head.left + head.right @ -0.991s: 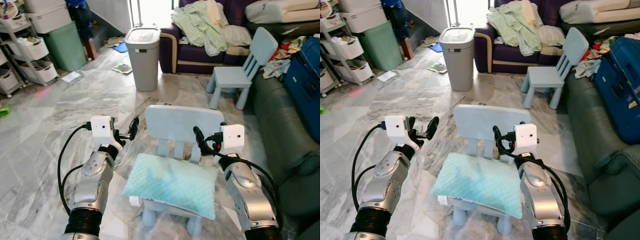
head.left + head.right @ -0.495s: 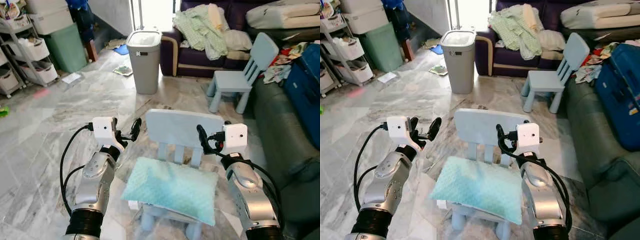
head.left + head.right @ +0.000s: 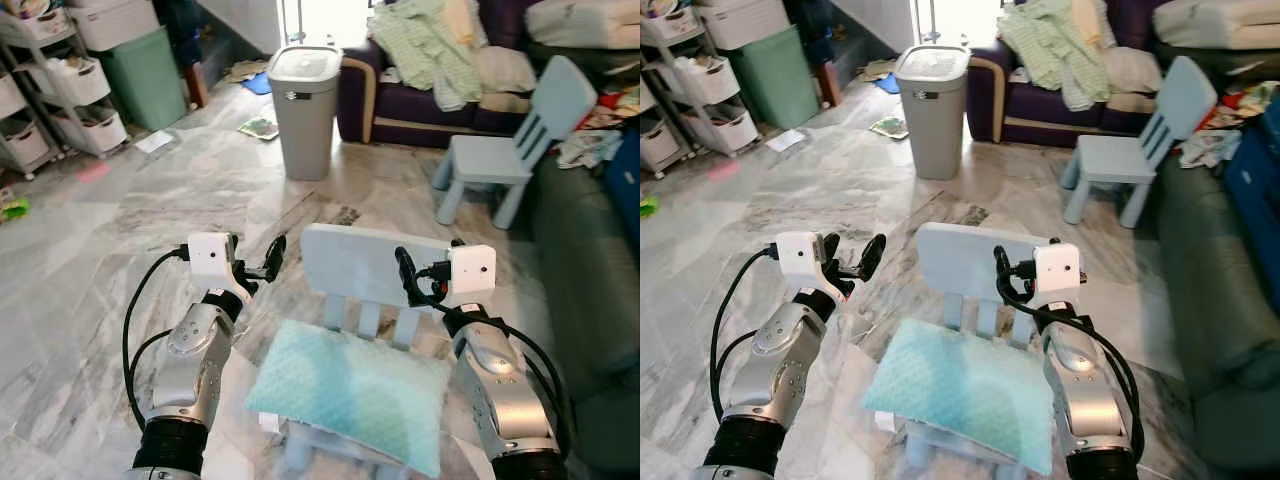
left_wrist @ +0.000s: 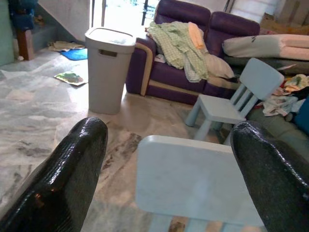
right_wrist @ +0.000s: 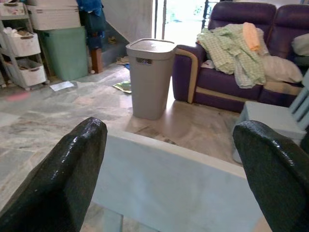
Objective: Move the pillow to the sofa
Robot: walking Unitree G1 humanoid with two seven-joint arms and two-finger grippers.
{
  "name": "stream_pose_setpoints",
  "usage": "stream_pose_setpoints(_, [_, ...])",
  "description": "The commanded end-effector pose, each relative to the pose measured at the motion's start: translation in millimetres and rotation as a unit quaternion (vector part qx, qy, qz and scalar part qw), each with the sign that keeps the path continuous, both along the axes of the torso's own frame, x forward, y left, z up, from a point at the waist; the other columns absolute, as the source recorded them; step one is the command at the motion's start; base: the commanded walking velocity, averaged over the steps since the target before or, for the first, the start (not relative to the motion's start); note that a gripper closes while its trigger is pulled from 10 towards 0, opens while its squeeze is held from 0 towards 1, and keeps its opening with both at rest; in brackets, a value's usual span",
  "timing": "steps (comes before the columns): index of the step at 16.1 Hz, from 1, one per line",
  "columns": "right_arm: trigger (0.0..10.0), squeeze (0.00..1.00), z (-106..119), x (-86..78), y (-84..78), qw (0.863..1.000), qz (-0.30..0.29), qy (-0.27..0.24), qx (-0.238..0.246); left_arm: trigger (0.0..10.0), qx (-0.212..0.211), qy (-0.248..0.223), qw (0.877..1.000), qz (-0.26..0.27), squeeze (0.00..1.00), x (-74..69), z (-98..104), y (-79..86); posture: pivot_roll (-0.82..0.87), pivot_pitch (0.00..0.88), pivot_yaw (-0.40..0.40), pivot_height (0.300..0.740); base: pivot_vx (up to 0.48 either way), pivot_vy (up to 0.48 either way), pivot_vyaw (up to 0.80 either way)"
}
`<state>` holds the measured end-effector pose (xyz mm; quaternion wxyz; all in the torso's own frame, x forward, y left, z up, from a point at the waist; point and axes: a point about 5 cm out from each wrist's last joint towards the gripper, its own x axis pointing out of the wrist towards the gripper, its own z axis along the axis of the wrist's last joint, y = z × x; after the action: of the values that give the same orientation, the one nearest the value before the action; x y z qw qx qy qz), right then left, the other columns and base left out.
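Observation:
A light teal pillow [image 3: 350,395] lies flat on the seat of a small pale blue child's chair [image 3: 375,265] right in front of me. My left gripper [image 3: 255,262] is raised beside the left edge of the chair's backrest, open, with nothing between its fingers [image 4: 63,183]. At the backrest's right edge my right gripper [image 3: 425,275] is also open and empty, its fingers [image 5: 58,183] spread wide. Both hover above the pillow's far corners, apart from it. A purple sofa [image 3: 400,95] strewn with clothes stands at the back. A dark green sofa [image 3: 590,290] runs along the right.
A grey lidded bin [image 3: 305,110] stands on the marble floor beyond the chair. A second pale blue chair [image 3: 510,150] sits at the back right. Shelves with white baskets [image 3: 60,90] and a green box [image 3: 140,75] line the far left.
The whole picture has shifted as the camera moved, with the chair and pillow a little lower in frame. Both grippers keep the same open pose beside the backrest.

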<state>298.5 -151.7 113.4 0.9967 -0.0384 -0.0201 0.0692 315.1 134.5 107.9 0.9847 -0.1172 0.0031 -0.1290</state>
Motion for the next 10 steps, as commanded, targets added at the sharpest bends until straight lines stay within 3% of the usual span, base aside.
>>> stream_pose_setpoints(1, [10.0, 0.0, 3.4, 0.1, -1.9, 1.0, -0.006, -0.008, -0.001, 10.0, 0.002, -0.004, 1.0, 0.002, 0.0, -0.3, 2.5, 1.5, -0.1, 0.0, 0.035, 0.74, 0.356, 0.0, 0.0])
stream_pose_setpoints(5, [10.0, 0.0, 3.7, 0.3, -1.4, 1.0, -0.005, -0.008, -0.001, 10.0, -0.007, -0.015, 1.0, -0.001, 0.0, -1.2, 4.9, 0.8, -0.1, 0.0, 0.035, 0.74, 0.353, 0.0, 0.0])
stream_pose_setpoints(10, [10.0, 0.0, 2.8, -0.9, -0.7, 1.0, -0.004, -0.006, -0.002, 10.0, -0.005, 0.0, 1.0, 0.015, 0.0, -2.0, 1.0, 4.5, -0.09, 0.0, 0.034, 0.74, 0.0, 0.0, 0.0])
